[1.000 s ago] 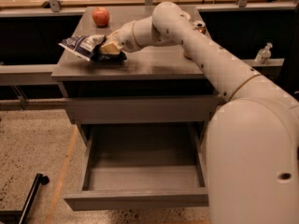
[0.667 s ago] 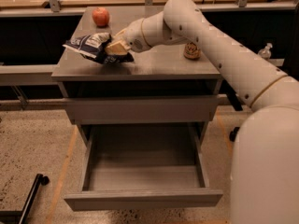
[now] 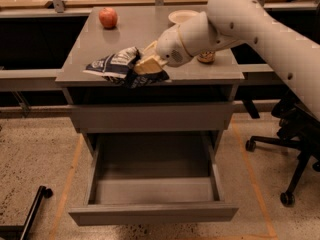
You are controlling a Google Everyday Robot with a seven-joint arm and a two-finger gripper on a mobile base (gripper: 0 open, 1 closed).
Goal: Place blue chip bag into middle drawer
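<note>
The blue chip bag (image 3: 116, 68) is a crumpled navy foil bag with white print. It hangs just above the front edge of the grey cabinet top (image 3: 150, 31). My gripper (image 3: 145, 64) is shut on the bag's right end, its tan fingers (image 3: 150, 63) pressed into the foil. The white arm reaches in from the upper right. The middle drawer (image 3: 152, 191) stands pulled open below the bag, and its shallow grey tray holds nothing. A shut grey drawer front (image 3: 150, 116) sits above it.
A red apple (image 3: 108, 17) sits at the back left of the cabinet top. A white bowl (image 3: 182, 16) lies at the back. A gold can (image 3: 206, 58) shows partly behind my arm. A black office chair base (image 3: 290, 159) stands at the right, a black bar (image 3: 30, 211) at lower left.
My gripper has carried the bag from the left side of the cabinet top forward and to the right, to the front edge above the open drawer.
</note>
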